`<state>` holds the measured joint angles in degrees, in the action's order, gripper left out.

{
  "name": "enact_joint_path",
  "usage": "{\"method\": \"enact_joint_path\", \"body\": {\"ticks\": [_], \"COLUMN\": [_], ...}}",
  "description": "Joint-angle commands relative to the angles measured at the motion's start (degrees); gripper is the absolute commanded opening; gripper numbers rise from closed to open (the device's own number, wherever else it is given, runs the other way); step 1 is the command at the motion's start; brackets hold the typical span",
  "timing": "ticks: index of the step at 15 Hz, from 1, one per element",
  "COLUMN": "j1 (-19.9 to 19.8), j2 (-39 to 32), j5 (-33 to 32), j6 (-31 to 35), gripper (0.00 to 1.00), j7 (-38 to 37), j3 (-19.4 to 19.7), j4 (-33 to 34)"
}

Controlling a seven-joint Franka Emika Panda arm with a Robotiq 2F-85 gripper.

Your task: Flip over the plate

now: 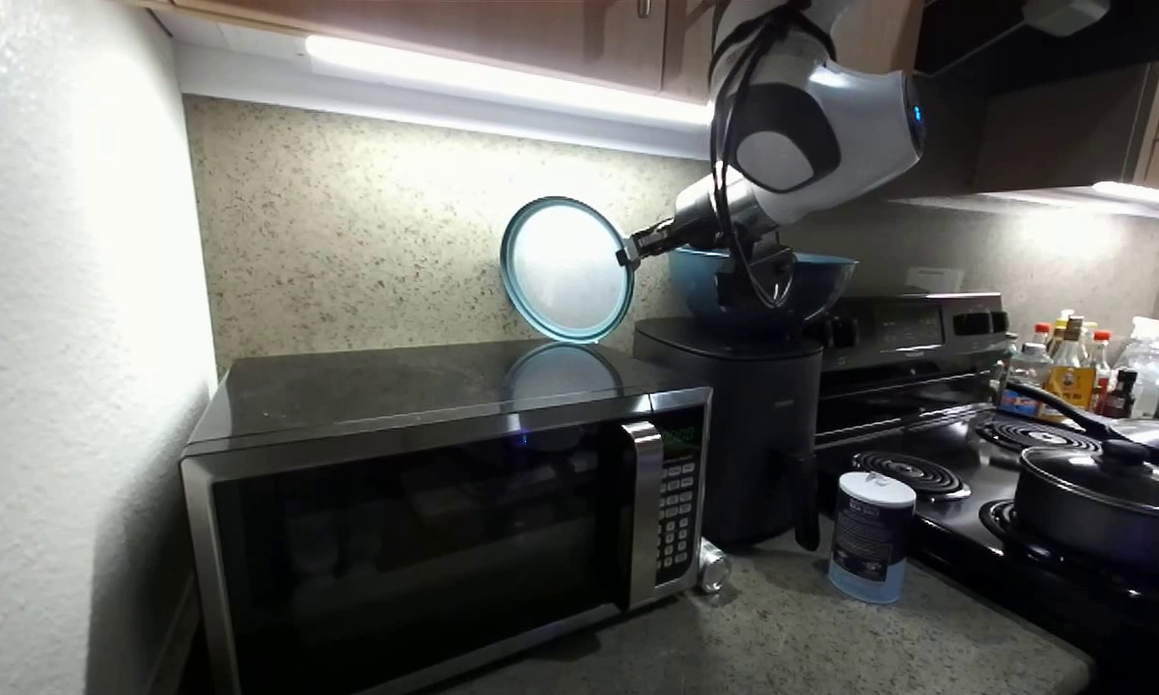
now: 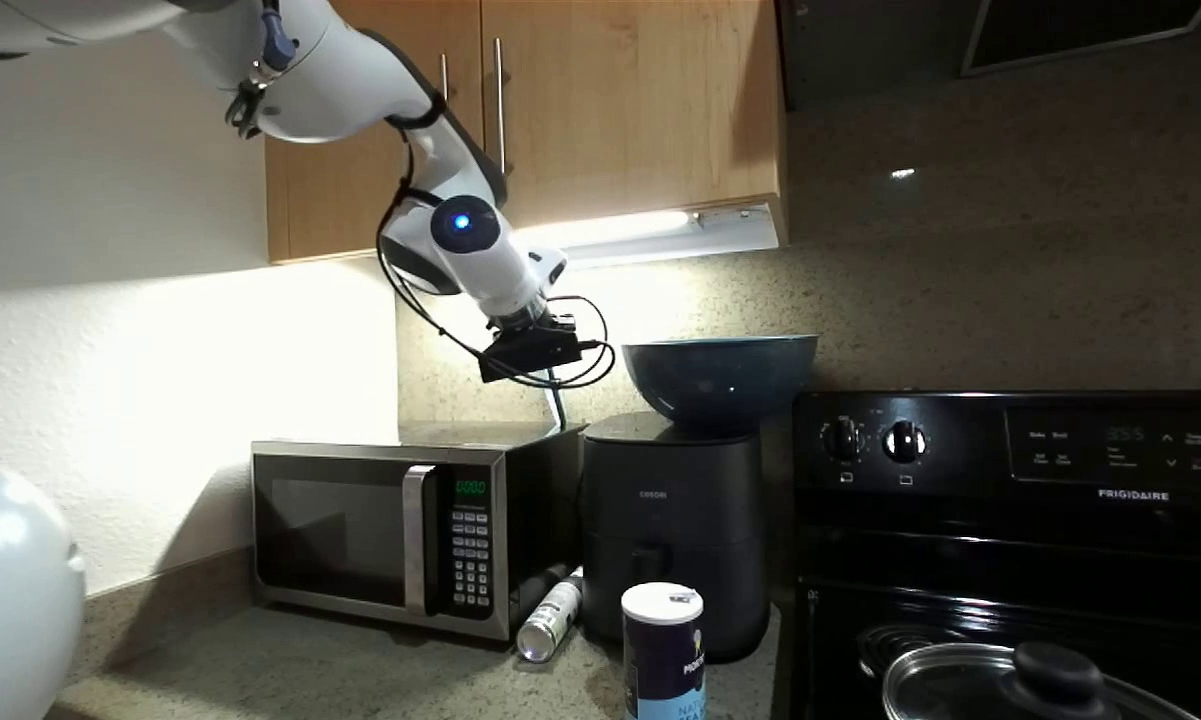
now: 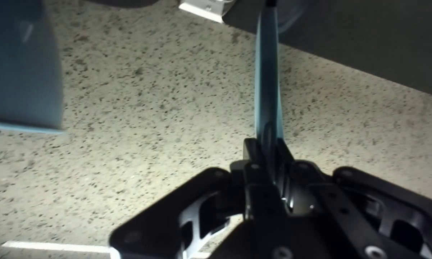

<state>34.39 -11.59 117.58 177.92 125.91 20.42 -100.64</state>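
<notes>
The plate [image 1: 567, 268] is pale with a teal rim and stands upright on edge over the back of the microwave top. Its lower rim is at the top surface; I cannot tell whether it touches. My gripper [image 1: 629, 253] is shut on the plate's side rim. In an exterior view the plate shows only as a thin strip [image 2: 557, 400], and the fingers are hidden behind the wrist hardware. In the wrist view the plate is edge-on [image 3: 268, 79], running up from between the fingertips [image 3: 268, 149].
The microwave [image 1: 425, 396] is below the plate, the speckled wall behind it. The deep teal bowl [image 2: 720, 375] sits on the black air fryer [image 2: 672, 520] beside the microwave, close to my wrist. Cabinets [image 2: 630, 110] hang above. A canister [image 1: 871, 536], can [image 2: 552, 615] and stove [image 1: 926, 463] are nearby.
</notes>
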Motion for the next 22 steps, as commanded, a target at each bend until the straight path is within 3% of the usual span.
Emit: {"method": "enact_joint_path", "body": {"ticks": [1, 5, 6, 8, 10, 11, 18, 22], "j1": [-10.1, -17.4, -14.0, -16.1, -16.5, -16.2, -11.6, -10.5], "j2": [3.1, 4.0, 3.1, 3.5, 3.5, 3.1, 0.0, -1.1], "j5": [-15.5, -35.3, -28.8, -33.2, -33.6, -34.0, -56.8, -65.5], "j6": [-2.7, -9.6, -4.7, -7.0, -7.4, -7.2, -9.8, -11.3], "gripper": [0.07, 0.06, 0.11, 0.11, 0.11, 0.07, 0.07, 0.07], "j7": [-12.7, -28.0, -22.0, -25.7, -25.7, -25.6, -34.9, -38.7], "j3": [-13.3, -19.8, -17.1, -18.4, -18.5, -18.7, -18.0, -16.6], "j4": [-8.7, -12.0, -8.5, -9.2, -9.2, -9.2, -12.1, -11.7]}}
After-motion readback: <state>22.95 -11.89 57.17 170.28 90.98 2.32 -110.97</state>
